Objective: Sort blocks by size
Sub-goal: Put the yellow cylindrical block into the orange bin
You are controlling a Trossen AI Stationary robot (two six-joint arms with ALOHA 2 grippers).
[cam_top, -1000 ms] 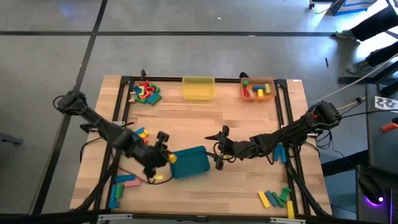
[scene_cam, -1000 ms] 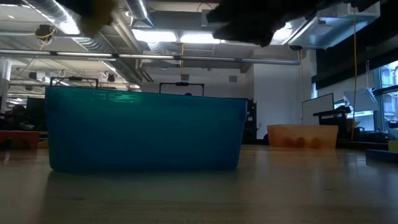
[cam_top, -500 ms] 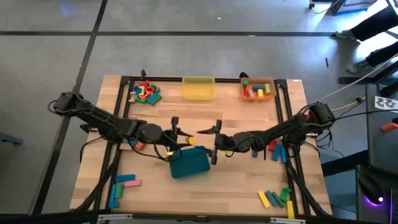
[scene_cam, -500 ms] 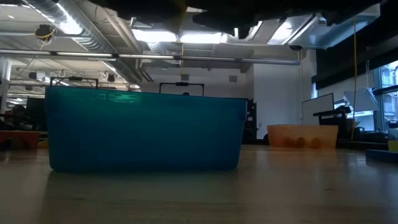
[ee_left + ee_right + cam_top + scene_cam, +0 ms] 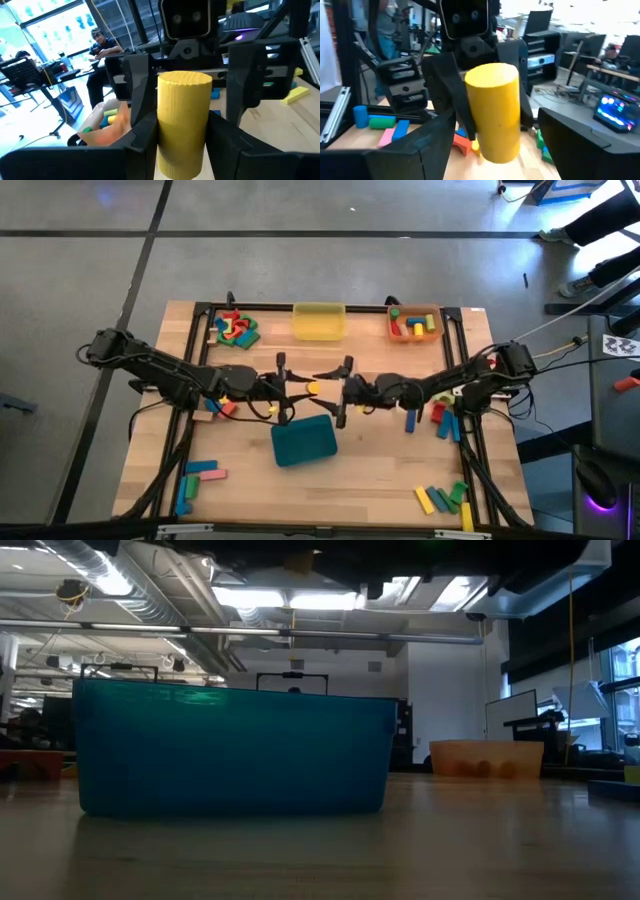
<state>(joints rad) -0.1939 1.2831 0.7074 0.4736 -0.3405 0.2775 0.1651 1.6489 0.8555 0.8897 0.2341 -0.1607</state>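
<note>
Both arms have swung up from beside the teal tray toward mid-tabletop since the earlier frames, and their tips now face each other above the tray's far edge.

Left tool [image 5: 296,388]: fingers closed partway onto a yellow cylinder [image 5: 313,387], gripping it by its sides; in the left wrist view the cylinder [image 5: 183,122] stands upright between the two dark fingers [image 5: 141,100].

Right tool [image 5: 340,390]: jaws spread wide, one finger on each side of the same cylinder; right wrist view shows the cylinder [image 5: 493,119] between its fingers [image 5: 415,145] with clear gaps, not gripped.

Teal tray [image 5: 304,442]: on the tabletop [image 5: 380,470] just below the two tools, slightly rotated. Low view shows its near wall [image 5: 230,750] only; contents not visible.

Yellow tray [image 5: 319,321]: far edge, centre.
Orange tray [image 5: 416,323]: far right, holds a few small blocks.

Loose blocks: mixed pile [image 5: 234,328] far left; bars [image 5: 196,480] near left corner; bars [image 5: 445,500] near right corner; a few [image 5: 436,418] by the right arm.
</note>
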